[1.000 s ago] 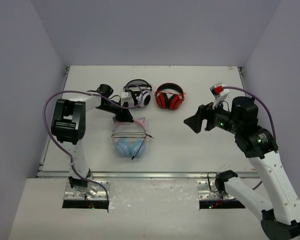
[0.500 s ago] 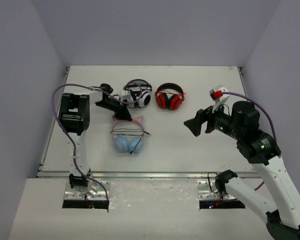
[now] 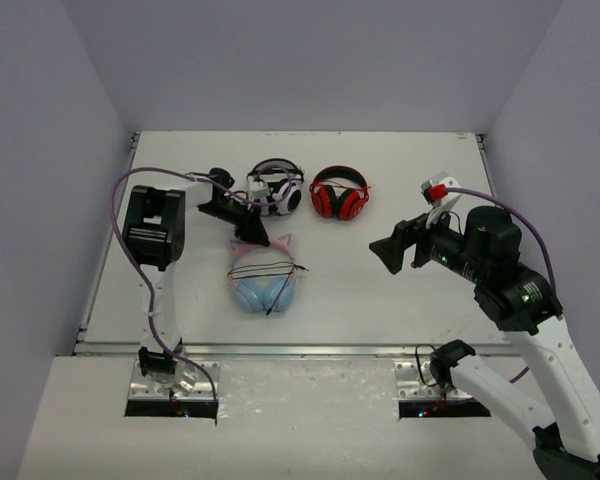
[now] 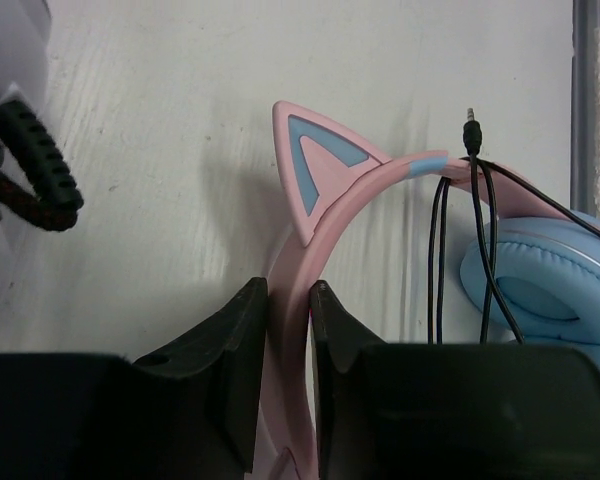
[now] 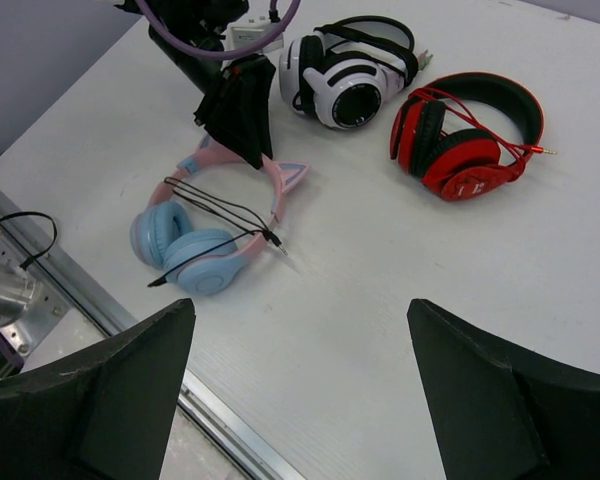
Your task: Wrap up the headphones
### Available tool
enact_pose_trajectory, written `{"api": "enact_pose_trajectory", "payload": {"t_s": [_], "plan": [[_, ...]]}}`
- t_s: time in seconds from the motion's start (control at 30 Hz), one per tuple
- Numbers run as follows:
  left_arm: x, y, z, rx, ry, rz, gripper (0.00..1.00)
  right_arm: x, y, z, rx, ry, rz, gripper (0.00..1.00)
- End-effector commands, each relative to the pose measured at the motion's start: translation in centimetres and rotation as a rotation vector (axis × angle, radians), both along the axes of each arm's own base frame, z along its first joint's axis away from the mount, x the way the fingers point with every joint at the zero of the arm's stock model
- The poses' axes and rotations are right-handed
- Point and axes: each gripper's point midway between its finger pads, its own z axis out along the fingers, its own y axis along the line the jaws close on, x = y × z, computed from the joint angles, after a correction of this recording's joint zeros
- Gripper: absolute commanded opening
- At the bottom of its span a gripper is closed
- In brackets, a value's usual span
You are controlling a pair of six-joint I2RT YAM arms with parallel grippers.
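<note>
While right jaws gape, left jaws pinch the headphones (image 4: 345, 192).

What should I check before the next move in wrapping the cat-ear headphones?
1. The left end effector sits astride the pink headband: ok.
2. Its clamp on the headband is firm: cannot tell.
3. The right end effector is open and empty: ok.
4. The cable is all wound on the blue headphones: not ok, the plug sticks out free.
5. The white-and-black headphones and the red-and-black headphones lie apart from the blue pair: ok.
</note>
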Motion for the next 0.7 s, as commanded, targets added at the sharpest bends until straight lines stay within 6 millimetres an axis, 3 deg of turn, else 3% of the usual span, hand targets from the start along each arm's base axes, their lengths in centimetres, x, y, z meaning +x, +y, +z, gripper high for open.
{"api": "enact_pose_trajectory", "payload": {"t_s": [0.0,0.47,0.57,0.67], "plan": [[-0.3,-1.9,2.4,-0.057,-0.023,-0.054,0.18,0.5,0.3,1.5,0.019,-0.074,0.003,0.88],[-0.9,-3.1,2.8,-0.056,-0.025,-0.116,0.13,0.0,0.5,1.7,0.036,-0.084,0.025,0.89],[-1.6,-3.2,2.4,-0.047,-0.048,-0.158,0.02,-0.1,0.5,1.8,0.038,-0.086,0.027,0.89],[-2.3,-3.5,2.0,-0.026,-0.045,-0.184,0.01,-0.3,0.5,1.9,0.042,-0.091,0.029,0.90]]}}
